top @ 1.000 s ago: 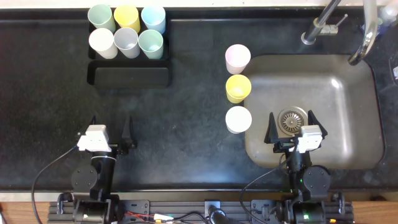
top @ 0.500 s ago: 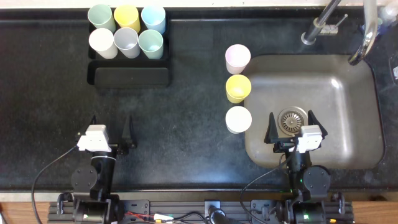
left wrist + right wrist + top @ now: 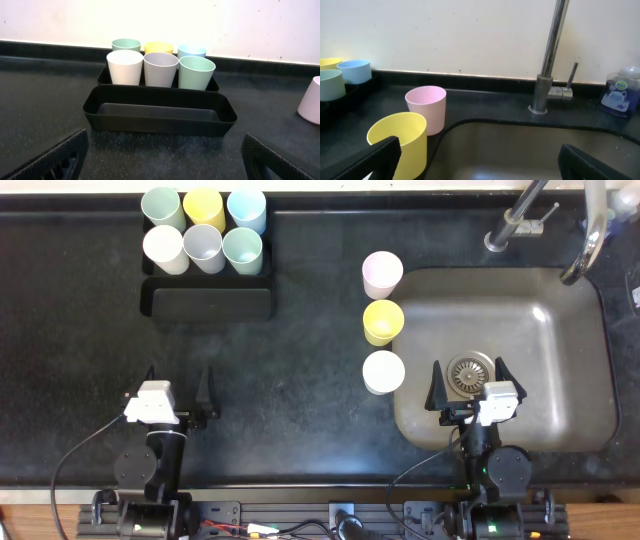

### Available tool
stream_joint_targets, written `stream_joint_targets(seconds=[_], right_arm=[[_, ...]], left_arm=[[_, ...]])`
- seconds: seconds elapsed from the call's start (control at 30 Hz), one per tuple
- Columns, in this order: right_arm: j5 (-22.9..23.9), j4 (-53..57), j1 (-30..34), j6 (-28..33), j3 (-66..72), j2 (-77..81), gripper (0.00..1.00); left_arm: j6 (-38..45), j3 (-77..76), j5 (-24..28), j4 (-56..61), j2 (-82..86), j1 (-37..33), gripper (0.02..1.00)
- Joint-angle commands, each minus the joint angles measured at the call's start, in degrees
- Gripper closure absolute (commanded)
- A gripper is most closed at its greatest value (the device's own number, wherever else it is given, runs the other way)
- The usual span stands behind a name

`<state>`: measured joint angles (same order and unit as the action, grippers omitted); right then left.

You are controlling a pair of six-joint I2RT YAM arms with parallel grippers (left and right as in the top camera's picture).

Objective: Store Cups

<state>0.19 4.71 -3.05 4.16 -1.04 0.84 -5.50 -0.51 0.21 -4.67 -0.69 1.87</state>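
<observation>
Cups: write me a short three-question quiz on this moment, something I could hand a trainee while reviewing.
1. Multiple choice: how many stored cups stand in the black tray? A four, B six, C eight.
2. True or false: beside the sink, the yellow cup stands between the pink cup and the white cup.
3. Short answer: are the left tool and the right tool open or shut, and does either hold a cup?

Key: 1 B. 2 true. 3 both open, neither holds a cup.
</observation>
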Motion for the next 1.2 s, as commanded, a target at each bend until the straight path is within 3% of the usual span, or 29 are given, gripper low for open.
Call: stream_joint_targets(seconds=[0.03,0.43,0.53,0.63,0.73,0.83,0.9,1.0,1.2], right_arm=[[-0.5,-0.3,0.1,0.1,0.8,-0.6,0.005],[-0.5,-0.3,0.1,0.1,0.8,-0.6,0.003],[-0.5,-0.3,0.1,0.1,0.8,-0.6,0.003],[-0.5,-0.3,0.1,0.1,0.8,-0.6,0.005],[-0.5,-0.3,0.1,0.1,0.8,-0.6,0.003],[-0.5,-0.3,0.1,0.1,0.8,-0.6,0.003],[-0.5,-0.3,0.1,0.1,0.8,-0.6,0.003],[-0.5,-0.3,0.1,0.1,0.8,-0.6,0.003],[-0.5,-0.3,0.1,0.1,0.8,-0.6,0.003]], left_arm=[[1.2,0.1,-0.3,-0.2,0.5,0.1,0.02],[1.2,0.0,-0.2,-0.2,0.2,0.1,0.02],[-0.9,-2.1,3.8,0.6,-5.4,0.1,0.02],[-5.2,-10.7,9.0,1.3,-22.1,0.1,0.02],[-9.9,-29.6,16.5,-3.5,-46.1,0.1,0.023],[-14.0,-54.7,23.6,-17.2,-67.2,0.7,0.023],[-14.3,-73.7,25.3,-28.5,-81.0,2.7,0.02],[-14.5,-103.0,23.7,-45.4,-100.0,8.8,0.02],[-17.9,-145.9,12.0,-67.8,-126.8,23.4,0.023]])
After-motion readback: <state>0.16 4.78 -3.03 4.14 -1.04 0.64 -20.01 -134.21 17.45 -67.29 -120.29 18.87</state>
